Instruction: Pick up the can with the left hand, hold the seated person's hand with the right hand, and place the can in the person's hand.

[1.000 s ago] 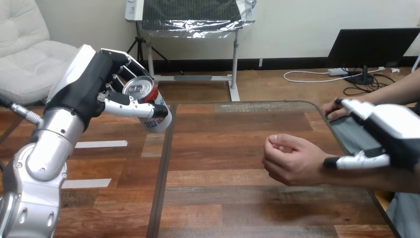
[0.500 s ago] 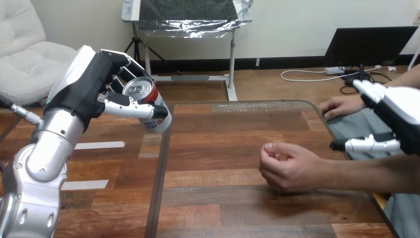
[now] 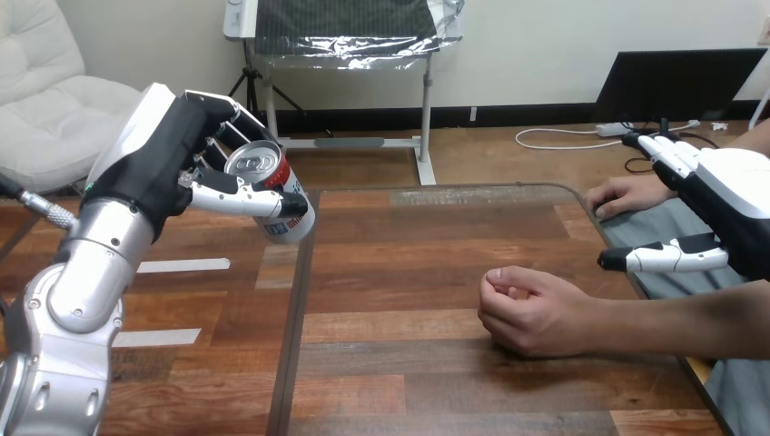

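Your left hand (image 3: 172, 159) has its fingers and thumb wrapped round the can (image 3: 272, 186), holding it tilted in the air above the table's (image 3: 409, 381) far left corner. Your right hand (image 3: 726, 200) hangs spread, fingers straight, gripping nothing, over the person's forearm (image 3: 672, 327) and clear of it. The person's curled hand (image 3: 531, 309) rests mid-table.

**No print I can read**

The can (image 3: 283, 218) gripped in my left hand (image 3: 168, 154) carries the only lettering in sight. It is dark blue marks on a white band low on the can's side, below a red band. My hand covers part of it, and the marks are too small for me to make out any word or number.
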`<state>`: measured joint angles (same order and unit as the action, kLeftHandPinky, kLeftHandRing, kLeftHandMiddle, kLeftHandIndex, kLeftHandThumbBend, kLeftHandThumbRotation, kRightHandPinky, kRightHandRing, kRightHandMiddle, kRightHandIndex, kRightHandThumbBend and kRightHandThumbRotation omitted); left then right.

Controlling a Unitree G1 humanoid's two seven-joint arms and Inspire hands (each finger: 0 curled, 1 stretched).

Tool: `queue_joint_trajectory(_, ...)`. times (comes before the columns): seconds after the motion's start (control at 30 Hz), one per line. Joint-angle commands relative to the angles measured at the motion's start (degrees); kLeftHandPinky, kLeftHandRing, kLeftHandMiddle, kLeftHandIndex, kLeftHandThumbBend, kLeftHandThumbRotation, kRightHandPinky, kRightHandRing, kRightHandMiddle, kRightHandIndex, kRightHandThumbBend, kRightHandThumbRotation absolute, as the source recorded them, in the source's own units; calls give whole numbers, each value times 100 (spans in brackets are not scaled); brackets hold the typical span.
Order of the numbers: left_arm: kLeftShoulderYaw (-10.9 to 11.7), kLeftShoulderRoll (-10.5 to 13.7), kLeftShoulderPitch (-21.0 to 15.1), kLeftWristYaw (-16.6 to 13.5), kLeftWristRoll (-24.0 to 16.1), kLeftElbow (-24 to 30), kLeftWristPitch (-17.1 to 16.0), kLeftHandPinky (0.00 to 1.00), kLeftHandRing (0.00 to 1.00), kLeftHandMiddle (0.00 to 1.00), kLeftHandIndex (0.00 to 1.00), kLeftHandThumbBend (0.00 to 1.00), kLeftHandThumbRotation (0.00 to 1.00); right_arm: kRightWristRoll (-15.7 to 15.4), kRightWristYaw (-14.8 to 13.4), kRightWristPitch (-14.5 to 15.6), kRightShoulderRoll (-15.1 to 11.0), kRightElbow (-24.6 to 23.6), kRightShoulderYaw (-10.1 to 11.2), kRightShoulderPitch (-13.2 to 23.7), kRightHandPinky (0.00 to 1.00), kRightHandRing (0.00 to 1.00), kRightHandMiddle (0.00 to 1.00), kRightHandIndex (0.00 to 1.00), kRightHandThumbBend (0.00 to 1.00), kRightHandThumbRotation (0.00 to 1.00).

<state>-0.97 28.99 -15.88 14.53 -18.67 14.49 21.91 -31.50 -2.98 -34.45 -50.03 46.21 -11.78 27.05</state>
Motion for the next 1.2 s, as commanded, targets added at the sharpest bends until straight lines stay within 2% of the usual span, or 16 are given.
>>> queue_joint_trajectory(0.0, 116, 51, -242, -45, -29, 133, -95, 27, 35, 41, 45, 62, 0, 63, 57, -6, -115, -141, 118, 91, 100, 100, 100, 100, 100, 77)
queue_joint_trajectory(0.3, 149, 48, -230, -52, 17, 109, -160, 27, 35, 41, 45, 62, 0, 84, 227, -7, -75, -7, 90, 87, 100, 100, 100, 100, 100, 74)
queue_joint_trajectory(0.77, 154, 59, -216, -36, 11, 148, -107, 27, 35, 41, 45, 61, 0, 24, 835, 149, -68, 180, -30, 154, 100, 100, 100, 100, 100, 72)
queue_joint_trajectory(1.17, 149, 53, -208, -42, -2, 168, -85, 27, 35, 41, 45, 61, 0, -53, 959, 95, -36, 458, -124, 229, 100, 100, 100, 100, 100, 68)
